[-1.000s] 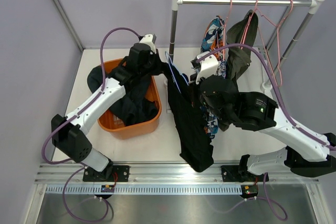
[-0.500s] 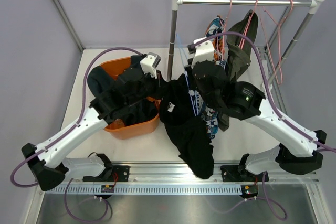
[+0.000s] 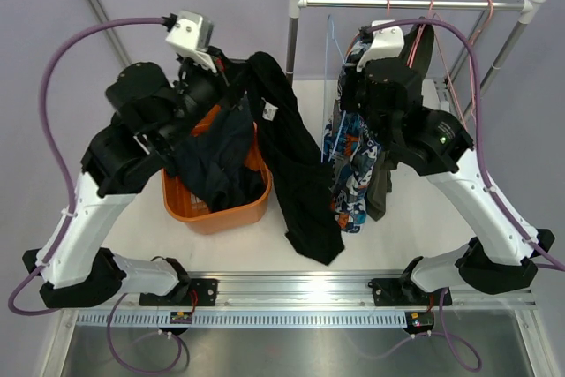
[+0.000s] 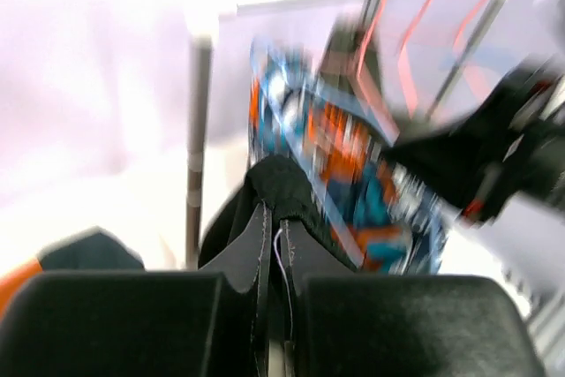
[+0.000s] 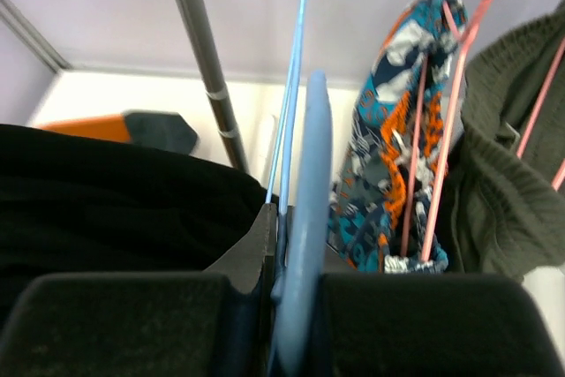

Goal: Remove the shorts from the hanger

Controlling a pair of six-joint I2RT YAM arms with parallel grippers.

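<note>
The left claw is clamped shut on a fold of the black shorts; its wrist view is blurred, but the two fingers meet on the dark cloth. That arm is raised high over the orange basket, so the black shorts hang from the grip in a long drape, their lower end near the front of the white table, between the basket and the rack. The navy shorts lie heaped inside the basket, spilling over its back rim. The right claw is closed on the hook end of a light-blue hanger, which stands up from the fingers towards the rail. From above, this hanger shows as a thin bare outline, apart from the black shorts on its left. In the right wrist view the black cloth lies just beside the left finger, and whether it touches the hanger cannot be told. Just beyond the blue hanger, the patterned shorts hang on a pink hanger, reaching down below the right arm. The olive shorts hang next to them, further to the right on the same rail. The rack's grey post stands between the basket and the hanging clothes.
</note>
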